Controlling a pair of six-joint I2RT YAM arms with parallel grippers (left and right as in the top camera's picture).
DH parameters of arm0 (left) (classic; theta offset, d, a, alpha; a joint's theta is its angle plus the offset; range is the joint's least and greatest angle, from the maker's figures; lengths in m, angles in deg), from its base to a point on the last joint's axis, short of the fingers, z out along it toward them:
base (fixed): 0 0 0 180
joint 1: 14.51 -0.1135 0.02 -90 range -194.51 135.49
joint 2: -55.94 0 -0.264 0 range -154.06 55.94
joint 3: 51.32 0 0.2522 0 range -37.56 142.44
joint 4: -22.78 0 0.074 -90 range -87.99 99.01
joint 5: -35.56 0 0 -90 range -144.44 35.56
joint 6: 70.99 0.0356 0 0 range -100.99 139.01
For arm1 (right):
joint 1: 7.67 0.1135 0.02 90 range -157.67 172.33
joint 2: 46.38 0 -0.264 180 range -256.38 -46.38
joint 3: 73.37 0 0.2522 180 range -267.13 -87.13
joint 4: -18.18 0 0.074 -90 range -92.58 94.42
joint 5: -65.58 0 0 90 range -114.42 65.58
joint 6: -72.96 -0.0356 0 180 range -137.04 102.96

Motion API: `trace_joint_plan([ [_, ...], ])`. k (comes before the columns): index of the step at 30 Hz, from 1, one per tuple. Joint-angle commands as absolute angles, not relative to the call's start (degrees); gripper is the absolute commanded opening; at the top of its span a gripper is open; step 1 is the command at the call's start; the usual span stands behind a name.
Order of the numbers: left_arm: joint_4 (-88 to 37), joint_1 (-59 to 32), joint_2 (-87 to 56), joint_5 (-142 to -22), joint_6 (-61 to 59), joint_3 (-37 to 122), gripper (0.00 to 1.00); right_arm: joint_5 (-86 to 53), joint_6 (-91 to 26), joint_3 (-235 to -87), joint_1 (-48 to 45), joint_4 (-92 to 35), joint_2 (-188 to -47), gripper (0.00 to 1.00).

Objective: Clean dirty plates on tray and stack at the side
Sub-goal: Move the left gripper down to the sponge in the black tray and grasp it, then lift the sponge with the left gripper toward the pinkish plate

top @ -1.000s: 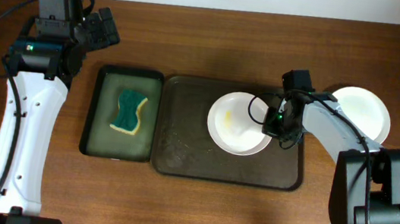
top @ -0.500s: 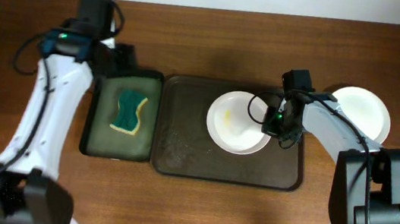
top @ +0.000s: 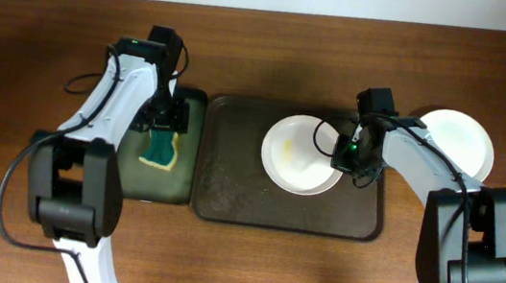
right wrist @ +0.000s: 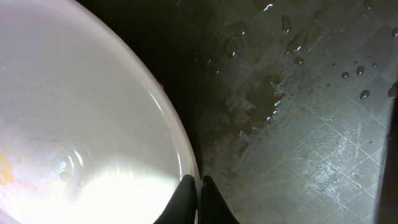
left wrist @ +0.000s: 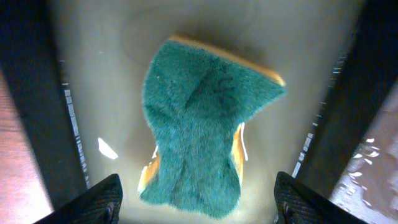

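Note:
A white plate with a yellowish smear lies in the dark brown tray. My right gripper is shut on that plate's right rim. In the right wrist view its closed fingertips pinch the rim of the plate. A second white plate rests on the table to the right of the tray. My left gripper hangs open over a green sponge. In the left wrist view its fingers stand on either side of the sponge, apart from it.
The sponge lies in a smaller dark green tray holding shallow water, just left of the brown tray. The brown tray's floor is wet with droplets. Bare wooden table spreads in front.
My left arm has swung from the far left in over the green tray and come down above the sponge, its jaws narrowing a little. The right arm and plate have not moved.

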State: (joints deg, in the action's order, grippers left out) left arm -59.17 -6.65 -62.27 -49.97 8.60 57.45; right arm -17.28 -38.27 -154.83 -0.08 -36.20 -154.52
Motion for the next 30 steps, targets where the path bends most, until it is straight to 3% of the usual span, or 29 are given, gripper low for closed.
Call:
trace_joint_plan([
  [1,-59.4,-6.7,-65.5,-50.1,9.5,57.8,0.75,-17.4,-38.3,-154.5,0.2,-36.3,-156.3,0.04],
  [6,-59.1,-6.7,-67.1,-50.1,9.5,57.1,0.66,-17.4,-38.3,-154.5,0.2,-36.3,-156.3,0.04],
  [15,-54.6,-6.7,-67.2,-50.1,9.5,53.0,0.64,-17.4,-38.3,-154.5,0.2,-36.3,-156.3,0.04],
  [17,-53.7,-6.7,-67.2,-50.1,9.5,52.7,0.59,-17.4,-38.3,-154.5,0.2,-36.4,-156.3,0.04],
  [19,-53.5,-6.7,-67.2,-48.6,9.5,52.7,0.40,-17.4,-38.3,-154.5,0.2,-36.4,-156.3,0.04],
  [20,-53.5,-6.7,-67.2,-48.6,9.5,52.8,0.35,-17.4,-38.3,-154.5,0.2,-36.4,-156.3,0.04],
  [21,-53.6,-6.8,-67.2,-48.6,9.5,52.8,0.24,-17.4,-38.3,-154.5,0.2,-36.4,-156.3,0.04],
  [22,-53.6,-7.0,-67.1,-48.6,9.5,52.8,0.06,-17.4,-38.3,-154.5,0.2,-36.4,-156.3,0.04],
  [23,-53.7,-7.3,-67.1,-48.7,9.5,53.1,0.00,-17.4,-38.3,-154.5,0.2,-36.4,-156.3,0.04],
  [30,-54.9,-10.2,-59.2,-55.1,9.5,56.2,0.00,-17.4,-38.3,-154.5,0.2,-36.7,-156.3,0.04],
])
